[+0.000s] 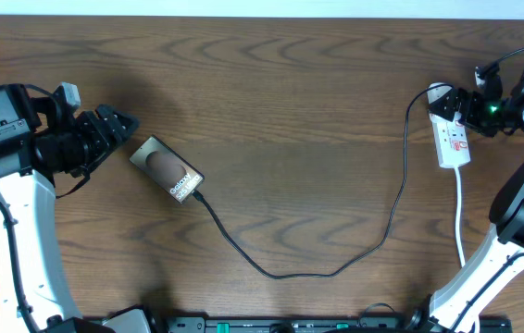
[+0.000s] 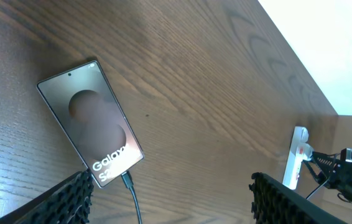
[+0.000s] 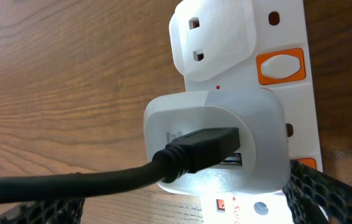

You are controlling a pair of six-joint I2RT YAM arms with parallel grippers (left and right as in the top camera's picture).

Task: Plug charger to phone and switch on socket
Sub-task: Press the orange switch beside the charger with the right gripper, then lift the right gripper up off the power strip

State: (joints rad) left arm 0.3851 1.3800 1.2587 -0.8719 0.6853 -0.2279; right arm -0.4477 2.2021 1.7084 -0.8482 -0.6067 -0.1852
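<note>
The phone [image 1: 167, 168] lies flat on the table at left, its lettering showing in the left wrist view [image 2: 92, 121]. The charger's black cable [image 1: 280, 273] runs from the phone's lower end across the table to the socket [image 1: 451, 139]. Its plug tip [image 2: 127, 181] sits in the phone's port. My left gripper [image 1: 121, 123] is open and empty just left of the phone, as the left wrist view [image 2: 170, 202] shows. My right gripper [image 1: 468, 111] is open over the socket's far end. Its fingers [image 3: 182, 208] straddle a white adapter [image 3: 257, 134] with the black plug [image 3: 201, 149] in it.
An orange switch [image 3: 280, 66] sits on the strip beside a second white plug [image 3: 213, 37]. The strip's white cord [image 1: 459, 217] runs toward the front edge at right. The strip also shows far off in the left wrist view [image 2: 295, 155].
</note>
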